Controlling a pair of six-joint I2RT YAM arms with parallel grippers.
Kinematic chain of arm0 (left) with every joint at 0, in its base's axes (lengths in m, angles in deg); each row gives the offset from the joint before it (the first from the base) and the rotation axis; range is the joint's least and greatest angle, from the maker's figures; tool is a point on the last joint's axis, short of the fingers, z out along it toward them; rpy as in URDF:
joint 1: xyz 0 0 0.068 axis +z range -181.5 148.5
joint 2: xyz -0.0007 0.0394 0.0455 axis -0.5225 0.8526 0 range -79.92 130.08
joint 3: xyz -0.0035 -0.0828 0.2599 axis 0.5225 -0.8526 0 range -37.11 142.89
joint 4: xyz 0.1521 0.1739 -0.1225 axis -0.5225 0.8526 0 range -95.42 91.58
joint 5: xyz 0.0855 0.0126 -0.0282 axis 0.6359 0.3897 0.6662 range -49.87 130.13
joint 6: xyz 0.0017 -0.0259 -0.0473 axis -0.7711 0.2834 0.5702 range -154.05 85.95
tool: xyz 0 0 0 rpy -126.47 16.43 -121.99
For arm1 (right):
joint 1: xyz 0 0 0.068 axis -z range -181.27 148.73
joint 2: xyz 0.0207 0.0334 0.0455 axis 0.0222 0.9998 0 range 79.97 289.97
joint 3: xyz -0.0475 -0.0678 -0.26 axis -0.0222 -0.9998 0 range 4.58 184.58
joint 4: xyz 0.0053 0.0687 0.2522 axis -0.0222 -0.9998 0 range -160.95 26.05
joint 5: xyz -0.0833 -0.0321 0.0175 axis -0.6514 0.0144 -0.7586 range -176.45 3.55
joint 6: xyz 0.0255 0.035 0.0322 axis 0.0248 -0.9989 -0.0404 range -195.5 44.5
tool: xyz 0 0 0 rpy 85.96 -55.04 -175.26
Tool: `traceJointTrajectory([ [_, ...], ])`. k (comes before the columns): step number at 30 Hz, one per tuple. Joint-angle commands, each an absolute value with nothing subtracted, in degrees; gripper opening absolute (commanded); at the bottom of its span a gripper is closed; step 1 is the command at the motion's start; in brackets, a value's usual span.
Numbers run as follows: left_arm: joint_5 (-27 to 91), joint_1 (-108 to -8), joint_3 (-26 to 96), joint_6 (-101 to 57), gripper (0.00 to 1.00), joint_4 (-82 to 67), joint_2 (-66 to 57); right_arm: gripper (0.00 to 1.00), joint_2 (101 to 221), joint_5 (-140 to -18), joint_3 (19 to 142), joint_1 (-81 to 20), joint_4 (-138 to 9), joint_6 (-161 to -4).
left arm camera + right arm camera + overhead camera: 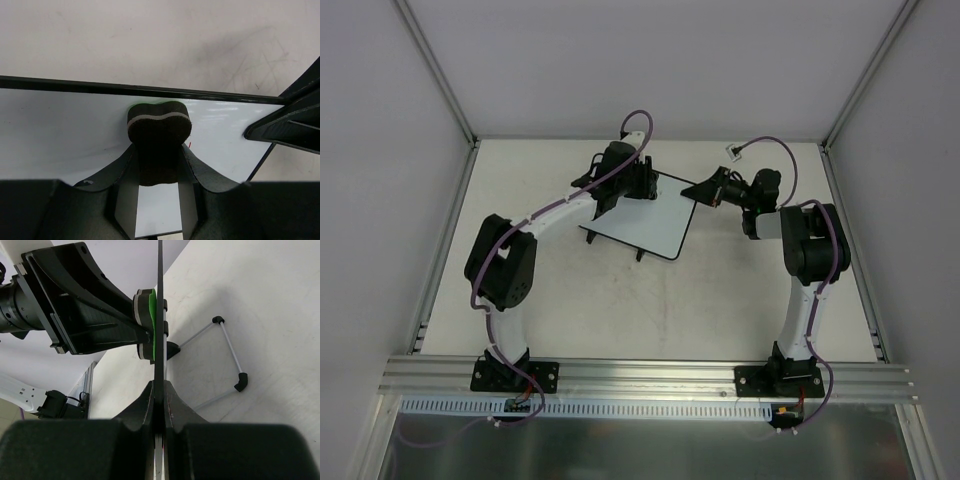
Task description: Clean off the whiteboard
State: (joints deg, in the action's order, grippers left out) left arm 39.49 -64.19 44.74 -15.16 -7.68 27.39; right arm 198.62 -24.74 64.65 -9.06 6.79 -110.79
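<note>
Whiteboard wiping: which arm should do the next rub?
The left arm. Its jaws grip the eraser, which touches the whiteboard face. The right arm has its jaws clamped on the board's edge, steadying it.

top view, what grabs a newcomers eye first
The whiteboard mid-table, pinched at one edge by the right claw. Then the left claw, which holds a dark eraser against the board's face, close to its black frame.
</note>
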Motion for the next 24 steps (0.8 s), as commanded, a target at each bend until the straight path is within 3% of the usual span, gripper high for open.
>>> traceJointTrajectory([
  [1,41.4,-65.2,49.4,-14.6,0.0,-11.2,29.2,0.0,194.1,-24.3,65.3,-8.9,20.9,-111.4],
  [24,64.0,-71.6,56.9,-24.6,0.0,-13.6,35.8,0.0,193.5,-24.6,64.4,-8.7,20.9,-111.3],
])
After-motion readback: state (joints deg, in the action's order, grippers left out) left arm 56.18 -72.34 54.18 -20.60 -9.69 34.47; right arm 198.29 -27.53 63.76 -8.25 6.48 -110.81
